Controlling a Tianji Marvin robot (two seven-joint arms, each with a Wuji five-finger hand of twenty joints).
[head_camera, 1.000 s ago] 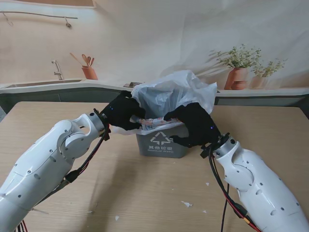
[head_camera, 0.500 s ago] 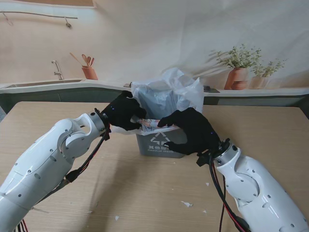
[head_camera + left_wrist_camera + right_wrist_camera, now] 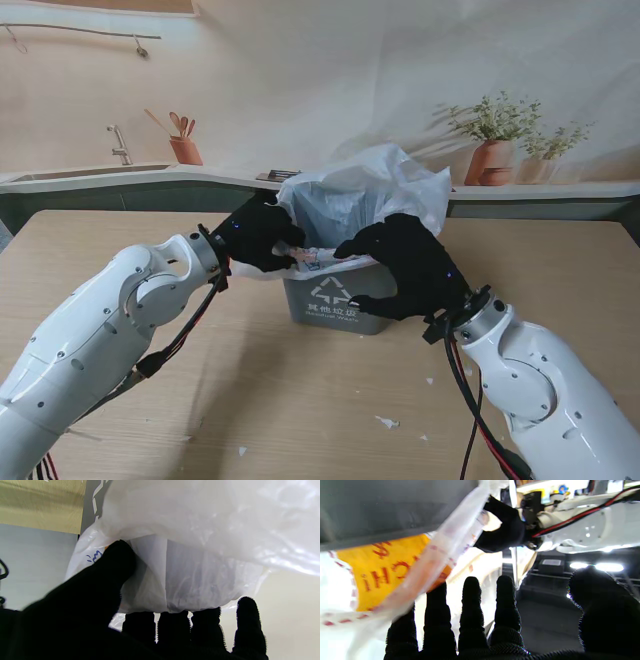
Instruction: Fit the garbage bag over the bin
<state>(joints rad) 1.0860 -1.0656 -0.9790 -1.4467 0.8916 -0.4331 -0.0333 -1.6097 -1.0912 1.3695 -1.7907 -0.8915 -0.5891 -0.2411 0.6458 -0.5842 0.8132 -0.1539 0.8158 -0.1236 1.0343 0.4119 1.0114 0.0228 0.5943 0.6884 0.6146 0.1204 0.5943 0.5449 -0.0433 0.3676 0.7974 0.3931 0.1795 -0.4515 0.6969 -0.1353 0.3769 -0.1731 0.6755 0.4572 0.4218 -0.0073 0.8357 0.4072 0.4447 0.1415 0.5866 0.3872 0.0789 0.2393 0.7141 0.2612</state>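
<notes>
Low in the frame, both arms are rising toward centre. Right hand (image 3: 410, 262) is spreading its fingers under the bag hem at the grey bin (image 3: 335, 296) front rim. Left hand (image 3: 258, 232) is pinching garbage bag (image 3: 360, 195) beside the left rim; bag is billowing beyond.

bin (image 3: 335, 303): white recycling sign, characters too small to read | garbage bag (image 3: 382, 572): red letters "CHI" on yellow

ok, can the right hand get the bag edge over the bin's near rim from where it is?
Probably yes. The right hand sits at the bin's near rim with its fingers against the bag edge, thumb apart. Nothing stands between; the left hand holds the bag at the other corner.
</notes>
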